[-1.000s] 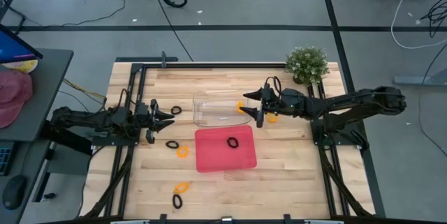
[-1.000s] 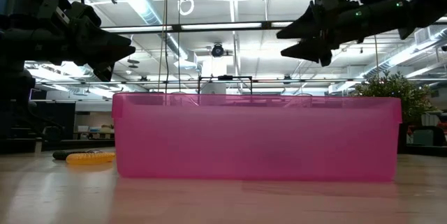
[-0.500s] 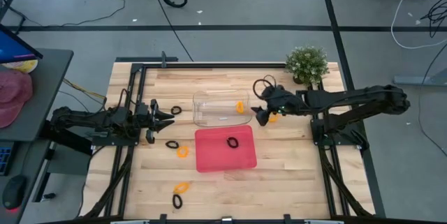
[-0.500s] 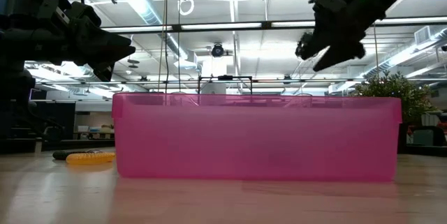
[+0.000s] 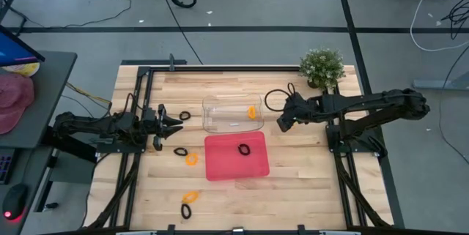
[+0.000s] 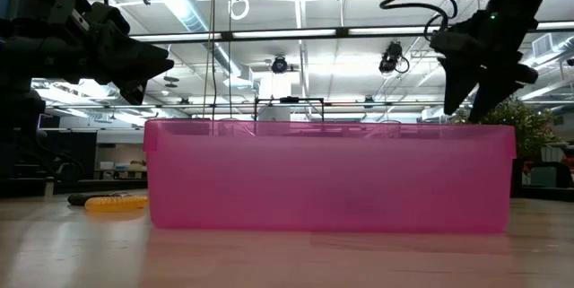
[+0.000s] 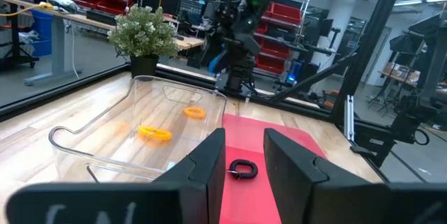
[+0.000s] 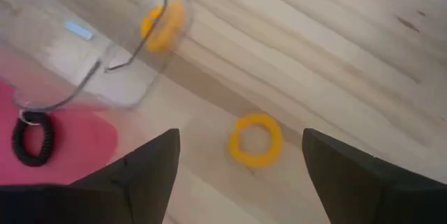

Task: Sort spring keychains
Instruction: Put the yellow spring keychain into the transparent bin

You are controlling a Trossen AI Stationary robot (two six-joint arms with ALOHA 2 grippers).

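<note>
A clear tray (image 5: 229,115) holds one orange spring keychain (image 5: 252,111). In the red tray (image 5: 220,163) in front of it lies a black one (image 5: 243,148). My right gripper (image 8: 241,175) is open and points steeply down just off the clear tray's right end, above an orange keychain (image 8: 255,139) that lies flat on the wood. More keychains lie on the table's left half: black (image 5: 185,116), black (image 5: 180,151), orange (image 5: 191,159), orange (image 5: 190,196), black (image 5: 186,210). My left gripper (image 5: 173,124) waits level at the left, its fingers slightly apart around nothing.
A potted plant (image 5: 322,66) stands at the far right corner. A black frame runs along the table's left and right sides and its far edge. The red tray's wall (image 6: 332,176) fills the low view, with an orange keychain (image 6: 117,203) to its left.
My right gripper has drawn back from over the clear tray's right end toward the table's right edge. It has rolled and tipped from about level to steeply down, and now stands over the orange keychain on the wood. Its fingers have stayed open.
</note>
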